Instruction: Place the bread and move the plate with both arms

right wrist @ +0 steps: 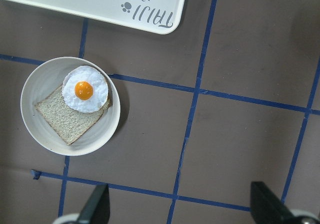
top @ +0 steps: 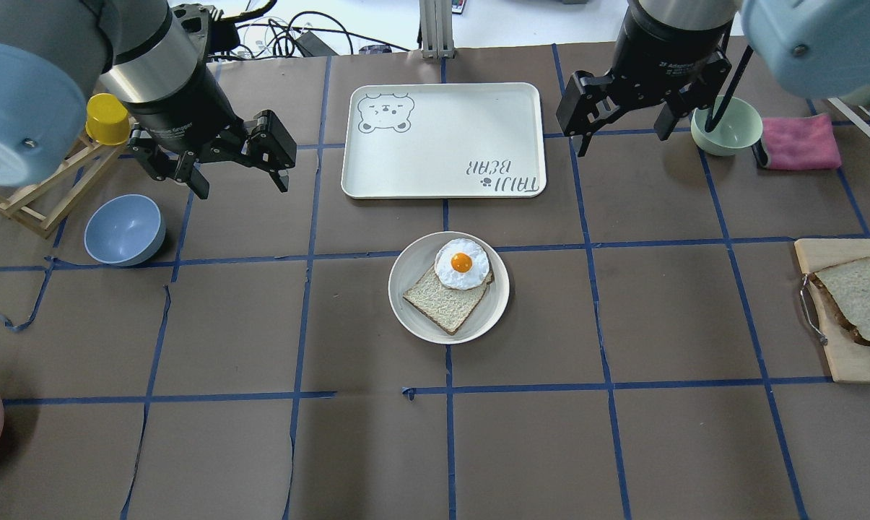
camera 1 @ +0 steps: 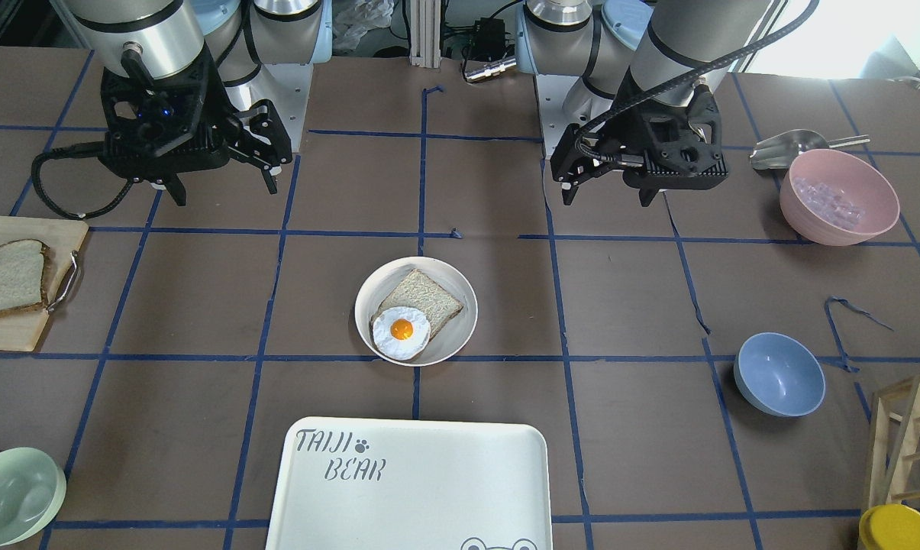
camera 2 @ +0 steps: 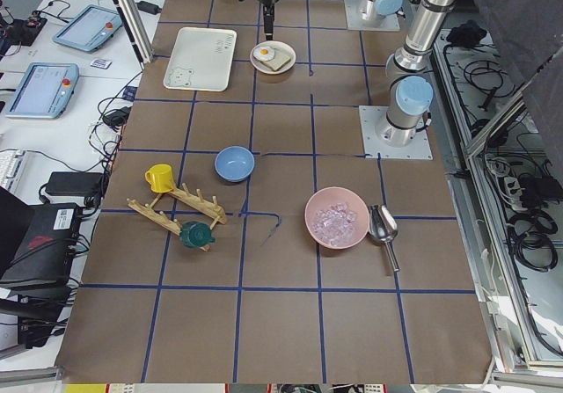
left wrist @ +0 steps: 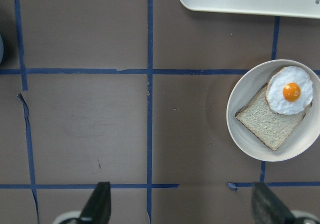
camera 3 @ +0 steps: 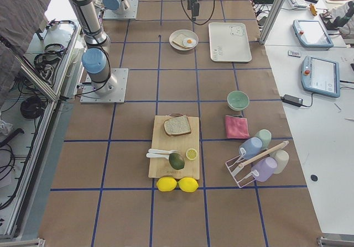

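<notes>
plate [top: 411, 269] sits mid-worktop, carrying a tan slice [top: 442, 303] with a fried egg [top: 461, 263] on top. bread [top: 857, 297] is well apart from the plate, toward the robot's right, lying flat on a wooden board [top: 850, 365] — untouched. left gripper [top: 241, 186] hangs above the worktop off the plate's left, far side; jaws spread, holding nothing. right gripper [top: 626, 141] hangs off the plate's right, far side — jaws spread, holding nothing. TAIJI BEAR tray [top: 442, 144] lies just beyond the plate.
</notes>
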Robot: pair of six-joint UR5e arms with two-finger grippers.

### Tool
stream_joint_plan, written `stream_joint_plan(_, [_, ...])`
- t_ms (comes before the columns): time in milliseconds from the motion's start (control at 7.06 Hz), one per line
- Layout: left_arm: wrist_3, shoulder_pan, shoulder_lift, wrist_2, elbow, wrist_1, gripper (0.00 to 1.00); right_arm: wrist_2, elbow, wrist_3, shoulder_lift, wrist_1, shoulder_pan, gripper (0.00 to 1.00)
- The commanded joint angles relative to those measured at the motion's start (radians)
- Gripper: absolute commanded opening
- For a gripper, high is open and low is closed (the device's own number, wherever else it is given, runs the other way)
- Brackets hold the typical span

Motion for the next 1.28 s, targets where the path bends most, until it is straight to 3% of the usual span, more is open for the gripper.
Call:
stream_joint_plan(0, [-0.012,0.000,0.003,0.008,0.004,0.013,0.99,0.007,0.002,0.012,0.017,0.004,-0.016,1.00])
stream_joint_plan(1133, [-0.003,0.003,0.005,0.008,0.015,0.013,1.00,-0.002,0.003,0.070,0.019,-0.014,-0.035,0.94])
